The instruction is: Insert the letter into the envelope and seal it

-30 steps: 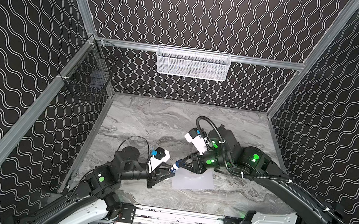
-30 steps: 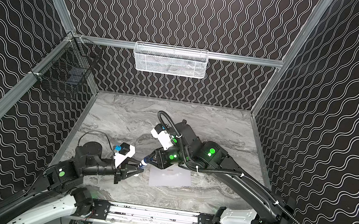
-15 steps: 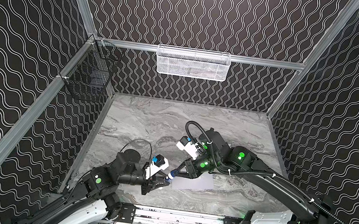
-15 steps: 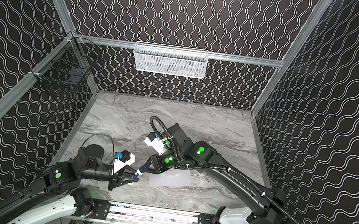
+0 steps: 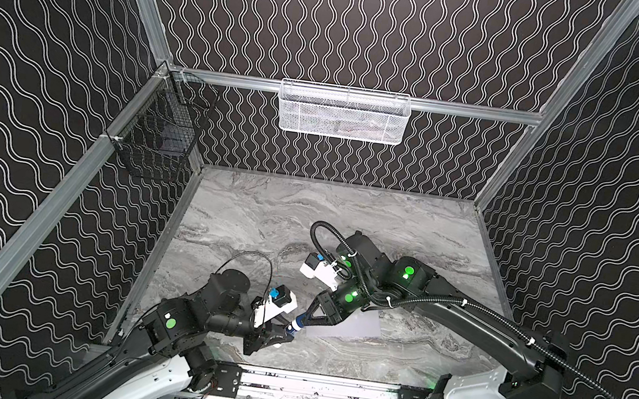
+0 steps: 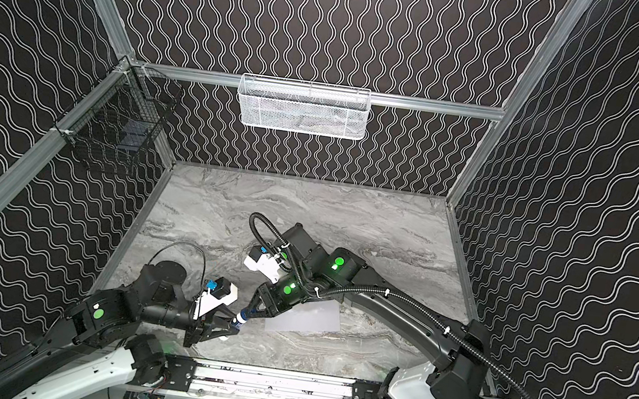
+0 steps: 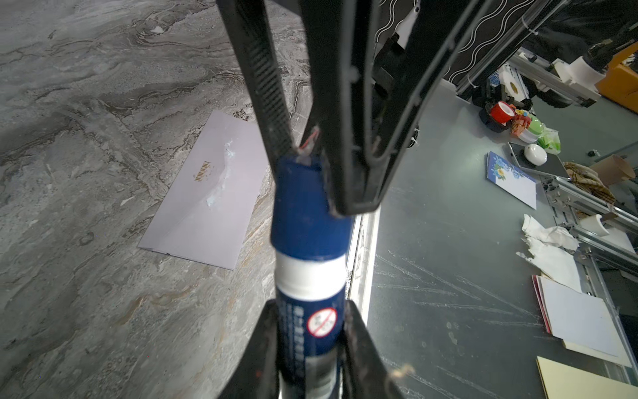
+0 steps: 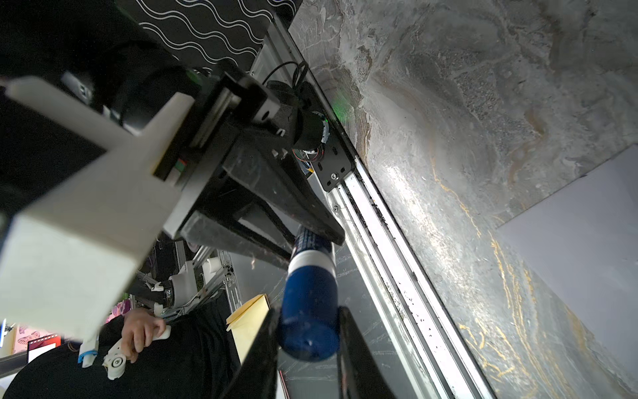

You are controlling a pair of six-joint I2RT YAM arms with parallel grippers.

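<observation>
Glue stick [image 5: 295, 325] nearer front rail [image 5: 318, 389], envelope [image 5: 360, 325] exposed

The right end effector [image 8: 307, 335] clamps the blue cap end of a glue stick [image 8: 309, 293], its other end held by the left end effector [image 8: 312, 243]. Past a metal rail [image 8: 386, 248], the envelope [image 8: 580, 238] lies flat on the marbled desk [image 8: 466, 103].

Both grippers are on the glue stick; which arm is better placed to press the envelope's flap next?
Right, probably: the right gripper pinches only the cap, and its arm hangs over the envelope. The left gripper holds the glue stick by its body, farther off.
</observation>
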